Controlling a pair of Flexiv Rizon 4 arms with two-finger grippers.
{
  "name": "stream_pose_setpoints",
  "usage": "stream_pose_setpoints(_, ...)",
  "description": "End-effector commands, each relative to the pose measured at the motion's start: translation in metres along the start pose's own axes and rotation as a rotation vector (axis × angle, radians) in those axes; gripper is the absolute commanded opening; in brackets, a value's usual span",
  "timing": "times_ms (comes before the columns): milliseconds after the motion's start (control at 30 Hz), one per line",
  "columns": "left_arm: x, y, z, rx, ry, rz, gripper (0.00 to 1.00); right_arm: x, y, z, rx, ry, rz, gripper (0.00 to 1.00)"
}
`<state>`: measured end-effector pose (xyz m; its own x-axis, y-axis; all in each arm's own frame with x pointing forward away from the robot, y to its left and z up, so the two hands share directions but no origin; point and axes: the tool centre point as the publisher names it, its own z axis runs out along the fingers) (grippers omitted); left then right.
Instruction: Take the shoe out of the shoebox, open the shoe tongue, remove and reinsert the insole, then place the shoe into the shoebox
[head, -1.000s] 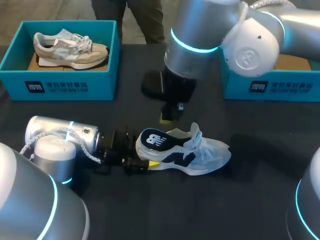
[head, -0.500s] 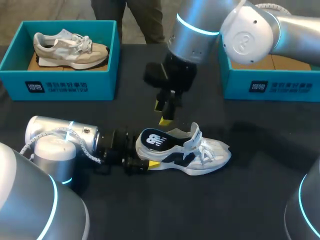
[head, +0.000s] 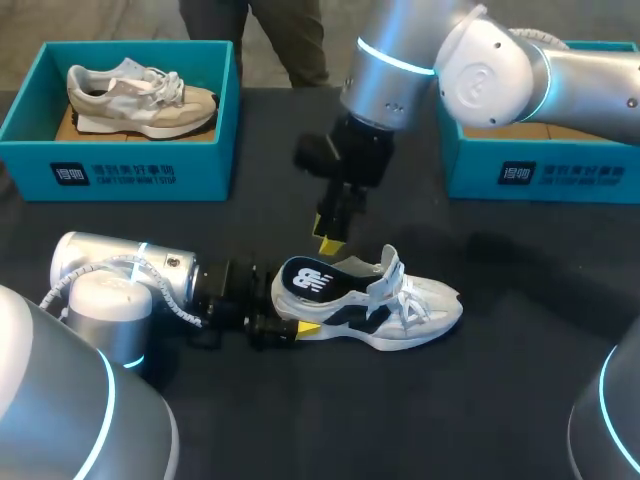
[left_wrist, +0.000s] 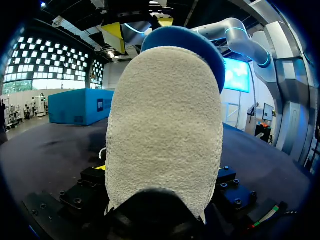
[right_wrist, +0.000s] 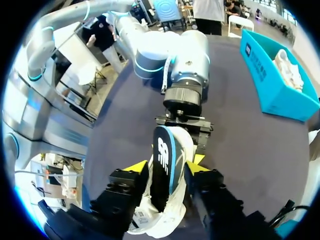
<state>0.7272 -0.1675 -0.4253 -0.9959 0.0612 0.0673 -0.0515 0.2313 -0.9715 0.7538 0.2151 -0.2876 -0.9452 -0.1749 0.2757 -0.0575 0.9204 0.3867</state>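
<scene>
A white and navy shoe (head: 400, 305) lies on the dark bench (head: 500, 400), heel toward my left arm and toe pointing away to the right. Its dark blue insole (head: 308, 280) stands partway out of the heel opening, with the white mark on it facing up. The left hand (head: 292, 320) lies low along the bench and appears to clamp the heel from both sides. Only one yellow tip shows clearly in the head view, and in the left wrist view the pale heel fills the space between the fingers, with the blue insole edge (left_wrist: 185, 40) rising above it. The right hand (head: 331, 233) hangs just above the heel end, apart from the shoe, with its fingers pointing down. In the right wrist view its two yellow fingertips (right_wrist: 135, 166) stand spread on either side of the insole with a gap at each side, so this hand is about half open and holds nothing. Beyond them, the left arm's wrist (right_wrist: 185, 100) meets the heel head on. At the back of the bench, a teal left shoebox (head: 120, 172) holds a beige shoe (head: 140, 95) sitting upright on its sole. A teal right shoebox (head: 545, 175) sits behind the right arm, which hides part of it. Both boxes are well apart from the white shoe.
</scene>
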Motion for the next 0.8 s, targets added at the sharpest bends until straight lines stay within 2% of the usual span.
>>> stream_pose_setpoints(33, 0.000, 0.000, 0.001, 0.000, -0.002, 0.000, 0.00, -0.005, -0.002, 0.008, 0.005, 0.026, 0.020, 0.36)
stream_pose_setpoints(500, 0.000, 0.000, 0.001, 0.000, -0.002, 0.000, 0.00, -0.015, 0.001, 0.025, -0.018, 0.084, 0.006, 0.36)
stream_pose_setpoints(800, 0.000, 0.000, 0.001, 0.000, -0.002, 0.000, 0.00, -0.011, -0.001, 0.037, -0.030, 0.124, 0.008, 0.38)
